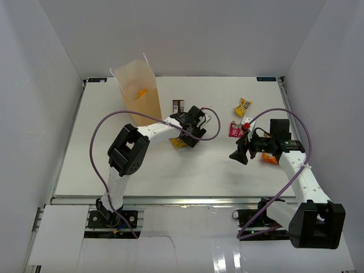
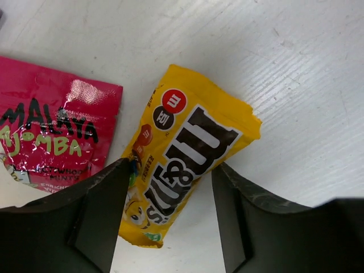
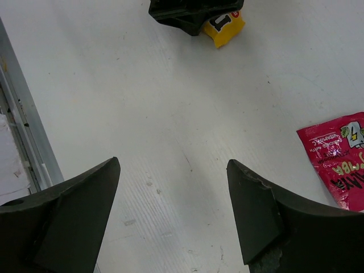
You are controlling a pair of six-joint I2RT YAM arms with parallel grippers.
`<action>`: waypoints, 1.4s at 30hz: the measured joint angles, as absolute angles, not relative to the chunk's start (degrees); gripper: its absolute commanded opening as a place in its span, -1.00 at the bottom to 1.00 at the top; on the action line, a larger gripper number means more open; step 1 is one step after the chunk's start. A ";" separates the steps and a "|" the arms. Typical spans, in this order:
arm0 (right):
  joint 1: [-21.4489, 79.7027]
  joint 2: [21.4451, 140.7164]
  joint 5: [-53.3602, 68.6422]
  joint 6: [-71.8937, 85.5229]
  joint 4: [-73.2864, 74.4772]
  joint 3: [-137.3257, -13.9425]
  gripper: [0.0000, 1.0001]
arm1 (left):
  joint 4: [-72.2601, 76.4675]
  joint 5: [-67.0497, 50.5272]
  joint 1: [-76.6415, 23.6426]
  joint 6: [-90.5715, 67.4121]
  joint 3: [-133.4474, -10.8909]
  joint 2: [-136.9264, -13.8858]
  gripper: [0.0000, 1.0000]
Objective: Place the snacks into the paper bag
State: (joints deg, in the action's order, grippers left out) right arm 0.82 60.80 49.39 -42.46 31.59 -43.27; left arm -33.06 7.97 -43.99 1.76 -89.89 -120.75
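Over to the left gripper (image 2: 172, 165) first: low on the white table (image 1: 187, 170), just left of centre in the top view, jaws apart and straddling the yellow M&M's packet (image 2: 193, 136). In the left wrist view, brushing or nearly brushing the packet's left edge with one dark finger (image 2: 85, 222), standing just clear of the right edge with the other; no pinch on the wrapper, so call it open around the packet, not gripping. Lying flat just to the left there, a pink Jomba mints packet (image 2: 51, 136). Across to the right gripper (image 3: 173, 165): hovering right of centre, jaws spread wide, nothing but bare table between them. At the right edge of its wrist view, a red-pink packet (image 3: 335, 165) with the same mint lettering; hard to tell whether the very same one. Up in the upper left of the top view, standing upright near the table's far edge, the tan paper bag (image 1: 151, 108), mouth open, something orange showing inside. Just right of the bag, a dark brown bar (image 1: 178, 106); further right, a small yellow packet (image 1: 243, 106); tucked partly under the right arm (image 1: 301, 176), an orange packet (image 1: 270, 158). All of those flat on the table, outside the bag.
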 measured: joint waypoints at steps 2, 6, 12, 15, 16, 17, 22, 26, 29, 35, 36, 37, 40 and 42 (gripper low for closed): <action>0.82 60.90 49.56 -42.50 31.59 -43.27 0.63 | -33.15 7.97 -43.99 2.31 -90.43 -121.21 0.11; -0.16 61.17 49.87 -42.61 31.59 -43.24 0.62 | -33.34 8.16 -43.99 1.76 -90.30 -121.10 -0.37; -1.02 61.36 49.91 -42.61 31.59 -43.24 0.62 | -32.86 7.62 -43.94 -1.63 -85.84 -116.49 -0.57; -1.02 61.47 49.95 -42.61 31.57 -43.24 0.62 | -33.30 5.43 -43.94 -4.27 -82.81 -112.29 -0.58; -1.02 61.52 49.95 -42.61 31.59 -43.24 0.62 | -33.47 4.67 -43.94 -5.28 -81.97 -110.17 -0.59; -1.06 61.54 49.95 -42.61 31.57 -43.24 0.62 | -33.41 3.97 -43.94 -6.15 -81.28 -107.66 -0.59; -1.13 61.71 49.91 -42.61 31.57 -43.24 0.62 | -31.22 0.82 -42.13 -11.29 -81.08 -91.31 -0.63; -1.17 62.70 49.89 -42.61 31.57 -43.24 0.62 | -28.18 -4.34 -33.91 -15.49 -86.98 -82.26 -0.62; -1.28 63.33 49.87 -42.61 31.57 -43.24 0.62 | -26.15 -5.61 -26.37 -17.78 -94.30 -81.49 -0.59; -1.43 63.88 49.87 -42.65 31.57 -43.24 0.62 | -25.28 -2.70 -18.28 -19.31 -103.02 -85.21 -0.69; -1.43 63.88 49.84 -42.65 31.57 -43.24 0.62 | -25.26 -2.09 -17.39 -19.53 -103.63 -86.32 -0.68; -1.43 63.88 49.82 -42.65 31.57 -43.24 0.62 | -25.36 -1.45 -16.53 -19.66 -103.94 -87.46 -0.67; -1.43 64.14 49.39 -42.65 31.57 -43.24 0.59 | -26.28 0.43 -14.41 -20.12 -104.14 -91.44 -0.47; -1.43 64.60 48.73 -42.41 31.55 -43.27 0.57 | -27.35 1.72 -13.43 -20.45 -104.14 -93.89 -0.19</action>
